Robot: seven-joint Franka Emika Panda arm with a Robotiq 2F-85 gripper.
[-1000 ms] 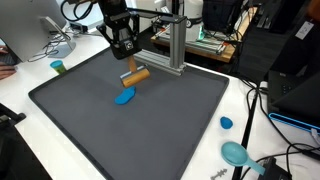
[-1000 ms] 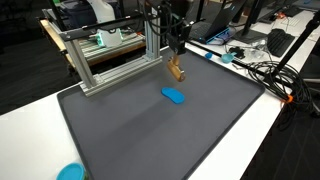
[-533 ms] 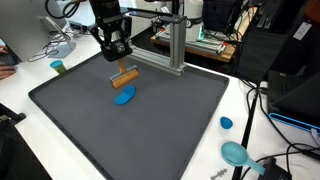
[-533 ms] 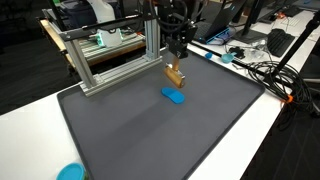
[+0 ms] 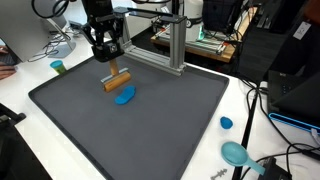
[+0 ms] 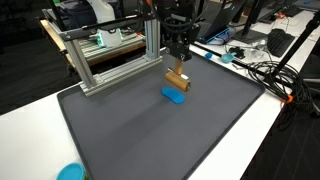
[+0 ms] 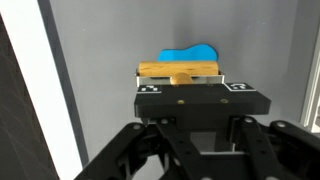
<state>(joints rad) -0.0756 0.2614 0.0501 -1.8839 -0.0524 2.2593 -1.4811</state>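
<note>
My gripper (image 5: 110, 68) hangs over the dark grey mat (image 5: 170, 120) and is shut on a short wooden roller (image 5: 117, 80), carried a little above the mat. A flat blue piece (image 5: 124, 96) lies on the mat just beside and below the roller. Seen from the opposite side, the gripper (image 6: 177, 68) holds the wooden roller (image 6: 178, 81) just beside the blue piece (image 6: 174, 95). In the wrist view the wooden roller (image 7: 180, 70) runs across the gripper (image 7: 180, 80) with the blue piece (image 7: 190, 54) beyond it; the fingertips are hidden by the gripper body.
An aluminium frame (image 5: 175, 45) stands at the mat's far edge. On the white table lie a small blue lid (image 5: 226, 123), a teal scoop (image 5: 236, 152) and a small cup (image 5: 57, 67). Cables (image 6: 265, 70) and monitors crowd the table's sides.
The gripper has carried the wooden roller a short way sideways, so the roller now hangs by the blue piece. The blue piece has not moved.
</note>
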